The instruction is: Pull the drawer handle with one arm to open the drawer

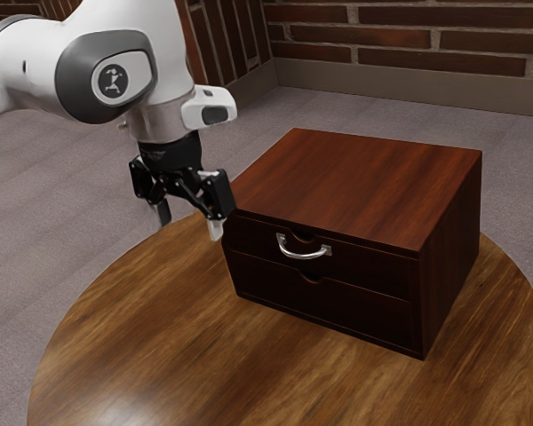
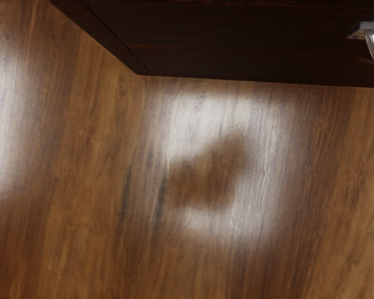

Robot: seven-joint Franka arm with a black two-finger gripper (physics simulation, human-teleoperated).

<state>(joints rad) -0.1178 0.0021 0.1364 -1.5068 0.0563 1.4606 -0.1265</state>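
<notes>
Now approaching: tool empty beside the chest, drawer shut.

Closest lies the round wooden tabletop (image 1: 204, 355). Just above it hangs the tool (image 1: 189, 224), fingers apart and holding nothing, just beside the near front corner of the dark wooden chest (image 1: 364, 186). Farther along the chest's front, the curved metal handle (image 1: 302, 249) sits on the upper drawer (image 1: 364, 266), which looks flush and closed. A brick wall (image 1: 409, 35) stands behind. I judge this to be the approach step. Next, the tool needs to shift toward the exterior view's right, set its fingers on either side of the handle, close on it, then pull straight outward.
</notes>
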